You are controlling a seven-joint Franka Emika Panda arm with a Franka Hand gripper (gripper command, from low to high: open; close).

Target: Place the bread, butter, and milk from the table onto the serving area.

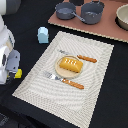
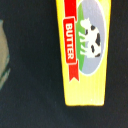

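The bread (image 1: 70, 64) lies on the round tan plate (image 1: 59, 70) in the middle of the beige striped serving area (image 1: 45, 90). The milk (image 1: 43, 34) stands upright on the dark table just off the mat's far corner at the exterior view's left. The butter (image 2: 85, 50) fills much of the wrist view, a yellow packet with a red label and a cow picture, flat on the dark table. In the exterior view only a yellow corner of the butter (image 1: 18, 73) shows beside my gripper (image 1: 14, 67), which hangs just above it. No fingers show in the wrist view.
A fork (image 1: 60, 78) and a knife (image 1: 82, 57) with orange handles flank the plate. A pinkish-brown board (image 1: 107, 30) at the back holds two dark pots (image 1: 65, 10) (image 1: 92, 12). A pale bowl (image 1: 123, 17) sits at the exterior view's right.
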